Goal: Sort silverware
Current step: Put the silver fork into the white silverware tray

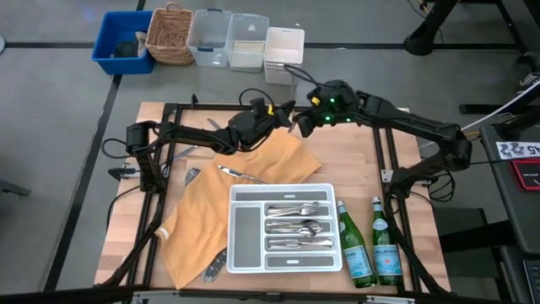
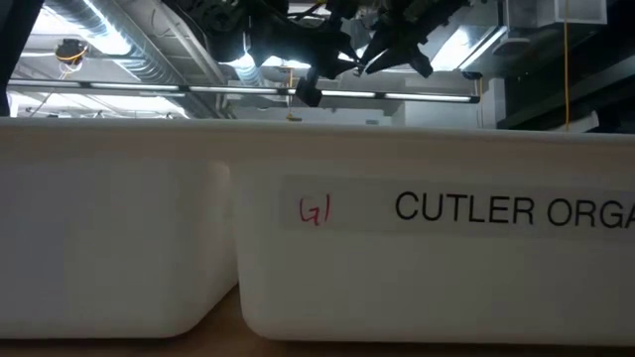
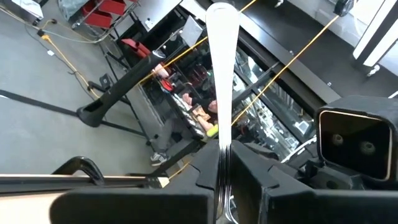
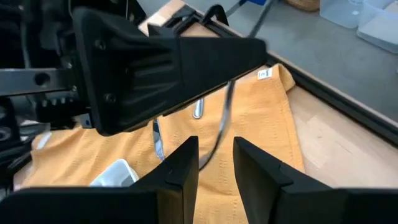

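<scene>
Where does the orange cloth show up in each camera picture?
High view: orange cloth mid-table, beside white tray.
Low view: not in it.
Left wrist view: not in it.
Right wrist view: beneath the left gripper.
Shared landmark: left gripper, in high view too.

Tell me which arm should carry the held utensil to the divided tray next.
Right, probably. The left gripper is shut on a slim shiny silver utensil handle, above the orange cloth. The right gripper is open and holds nothing, facing it. The white divided plastic tray lies below both.
</scene>
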Tool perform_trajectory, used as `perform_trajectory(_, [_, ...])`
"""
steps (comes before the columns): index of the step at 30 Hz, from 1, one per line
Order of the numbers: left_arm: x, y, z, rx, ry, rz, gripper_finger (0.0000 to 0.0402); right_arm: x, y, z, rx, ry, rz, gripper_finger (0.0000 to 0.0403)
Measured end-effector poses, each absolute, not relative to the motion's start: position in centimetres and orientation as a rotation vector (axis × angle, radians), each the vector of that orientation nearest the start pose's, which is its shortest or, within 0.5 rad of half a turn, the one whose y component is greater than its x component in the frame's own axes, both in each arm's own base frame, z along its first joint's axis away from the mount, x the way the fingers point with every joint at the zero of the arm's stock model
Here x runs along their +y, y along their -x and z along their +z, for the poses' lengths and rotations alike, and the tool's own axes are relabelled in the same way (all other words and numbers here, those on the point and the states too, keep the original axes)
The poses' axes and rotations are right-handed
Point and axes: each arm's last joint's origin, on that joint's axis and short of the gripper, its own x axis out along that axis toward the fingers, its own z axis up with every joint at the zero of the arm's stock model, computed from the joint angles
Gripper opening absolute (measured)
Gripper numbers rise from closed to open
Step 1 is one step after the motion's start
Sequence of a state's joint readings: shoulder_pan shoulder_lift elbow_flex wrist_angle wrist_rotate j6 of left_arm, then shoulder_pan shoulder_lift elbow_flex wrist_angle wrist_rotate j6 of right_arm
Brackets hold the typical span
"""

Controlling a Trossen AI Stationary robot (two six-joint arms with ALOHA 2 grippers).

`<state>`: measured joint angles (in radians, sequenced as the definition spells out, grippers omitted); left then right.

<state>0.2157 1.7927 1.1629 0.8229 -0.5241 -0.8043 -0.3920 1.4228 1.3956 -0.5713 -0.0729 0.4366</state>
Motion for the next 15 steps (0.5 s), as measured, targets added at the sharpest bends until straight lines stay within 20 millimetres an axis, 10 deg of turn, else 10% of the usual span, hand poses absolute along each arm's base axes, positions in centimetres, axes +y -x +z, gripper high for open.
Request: perform_trajectory(15, [10.02, -38.95, 28.25, -0.468, 0.764, 0.619, 0.0019, -11.87, -29.1, 36.04, 0.512, -0.485, -0.417, 0.0027])
